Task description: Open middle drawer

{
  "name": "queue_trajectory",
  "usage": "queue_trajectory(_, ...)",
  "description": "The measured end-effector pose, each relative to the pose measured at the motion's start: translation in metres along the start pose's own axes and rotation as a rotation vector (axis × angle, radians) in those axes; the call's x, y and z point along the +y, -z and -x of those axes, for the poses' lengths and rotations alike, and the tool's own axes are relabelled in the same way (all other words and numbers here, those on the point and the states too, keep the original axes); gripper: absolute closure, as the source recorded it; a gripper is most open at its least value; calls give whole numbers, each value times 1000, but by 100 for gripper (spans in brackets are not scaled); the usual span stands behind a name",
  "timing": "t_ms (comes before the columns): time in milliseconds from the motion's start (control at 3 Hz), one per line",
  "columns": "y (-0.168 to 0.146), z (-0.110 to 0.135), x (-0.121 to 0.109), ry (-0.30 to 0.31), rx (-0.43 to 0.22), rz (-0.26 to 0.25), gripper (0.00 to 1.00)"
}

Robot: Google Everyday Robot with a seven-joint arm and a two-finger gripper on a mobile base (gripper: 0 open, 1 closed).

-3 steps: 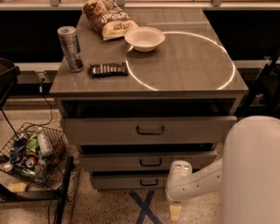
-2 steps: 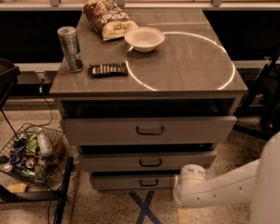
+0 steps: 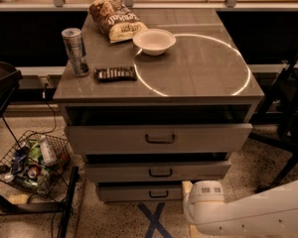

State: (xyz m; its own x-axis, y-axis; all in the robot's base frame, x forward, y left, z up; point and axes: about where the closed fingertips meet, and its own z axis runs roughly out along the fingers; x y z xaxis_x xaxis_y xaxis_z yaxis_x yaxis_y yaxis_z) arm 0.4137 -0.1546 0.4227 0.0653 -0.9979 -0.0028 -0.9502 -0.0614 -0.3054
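The middle drawer (image 3: 159,170) is the low, wide grey front, second of three in the cabinet, with a small dark bar handle (image 3: 160,172) at its centre. It stands out a little less than the taller top drawer (image 3: 159,138) above it. The narrower lowest drawer (image 3: 139,193) sits below. My white arm (image 3: 248,214) reaches in from the lower right, and its rounded end (image 3: 204,202) is low in front of the cabinet's right side. My gripper is in view at the arm's white end.
On the cabinet top (image 3: 203,73) lie a can (image 3: 75,51), a chip bag (image 3: 116,20), a white bowl (image 3: 154,41) and a dark bar (image 3: 115,73). A wire basket of bottles (image 3: 32,165) stands on the floor at left. Blue tape (image 3: 154,219) marks the floor in front.
My arm has raised its gripper and swung to the right, so its large white body has left the right side of the view. The drawers have not moved.
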Motion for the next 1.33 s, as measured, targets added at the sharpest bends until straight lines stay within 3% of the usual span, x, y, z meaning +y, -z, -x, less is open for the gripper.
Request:
queue_trajectory(333, 13, 27, -12, 25, 28, -11, 0)
queue_trajectory(667, 13, 54, -33, 49, 75, 10, 0)
queue_trajectory(1333, 3, 82, -72, 66, 127, 70, 0)
